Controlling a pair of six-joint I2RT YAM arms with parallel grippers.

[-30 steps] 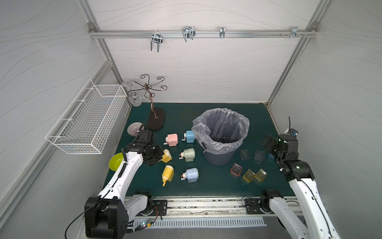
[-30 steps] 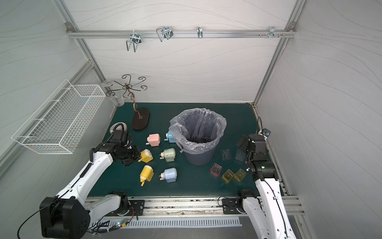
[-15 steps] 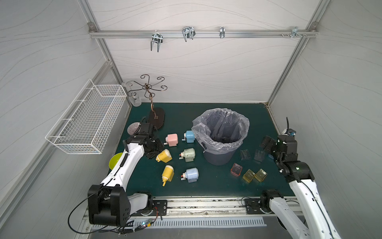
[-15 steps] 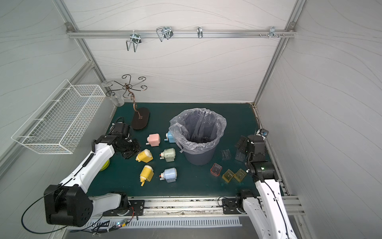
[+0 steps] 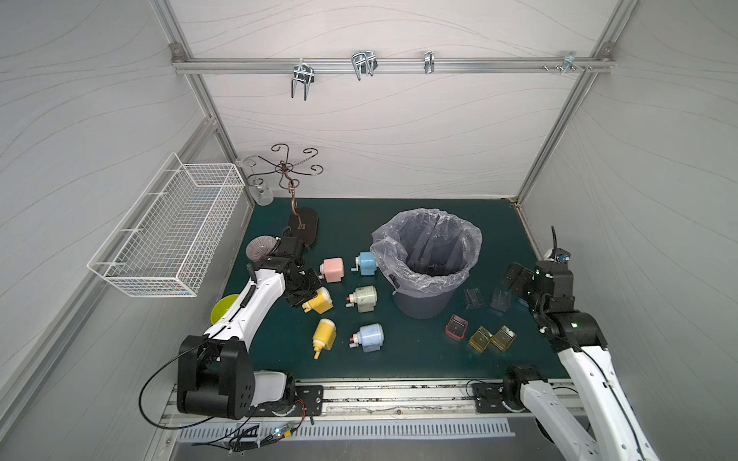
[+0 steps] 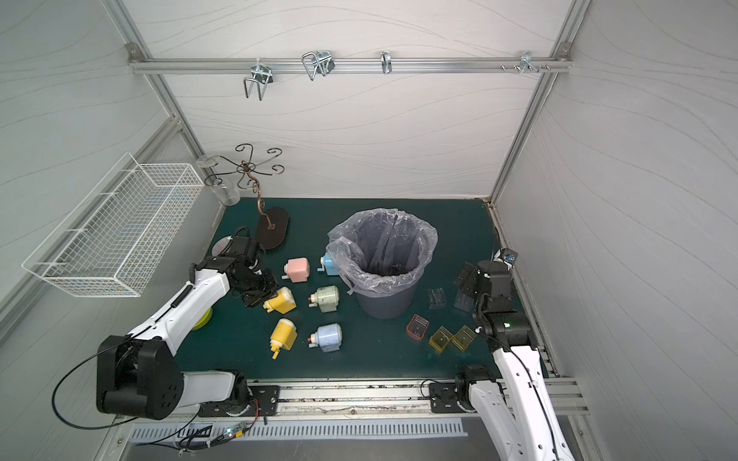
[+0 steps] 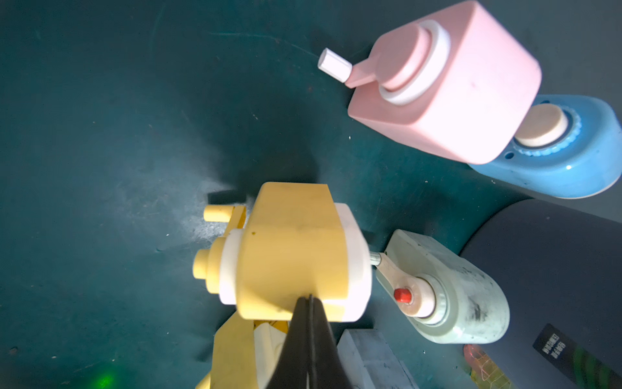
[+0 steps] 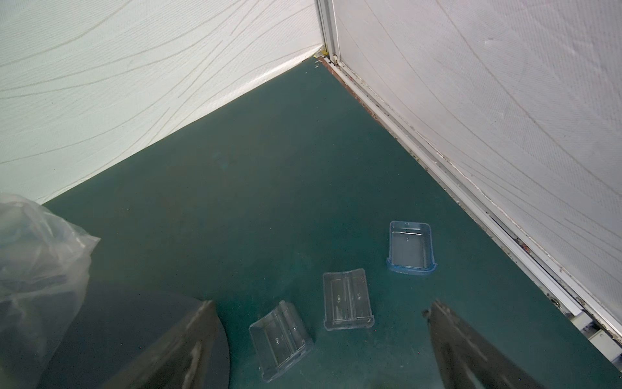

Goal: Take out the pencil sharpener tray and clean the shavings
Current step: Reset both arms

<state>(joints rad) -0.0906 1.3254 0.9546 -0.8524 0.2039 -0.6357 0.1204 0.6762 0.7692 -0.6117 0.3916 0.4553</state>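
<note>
Several pencil sharpeners lie on the green mat (image 5: 399,359). My left gripper (image 5: 300,293) is shut, with nothing between its jaws. In the left wrist view its tip (image 7: 309,299) rests against a yellow sharpener (image 7: 292,249) (image 5: 319,300). My right gripper (image 5: 517,279) hangs open over two clear trays (image 8: 346,299) (image 8: 279,340) and a blue tray (image 8: 409,247). A red tray (image 5: 456,326) and two yellow trays (image 5: 481,338) lie in front of them. Dark flecks of shavings (image 5: 434,266) show at the bottom of the lined bin (image 5: 425,307).
Pink (image 5: 333,269), blue (image 5: 366,263), green (image 5: 364,298), yellow (image 5: 324,333) and pale blue (image 5: 369,336) sharpeners crowd the left gripper. A green bowl (image 5: 223,307), hook stand (image 5: 305,225) and wire basket (image 5: 171,227) are at the left. The side wall (image 8: 505,134) is close to the right gripper.
My left gripper drew back towards the hook stand, then moved right along the back of the yellow sharpener, which has turned a little. The right arm has barely shifted.
</note>
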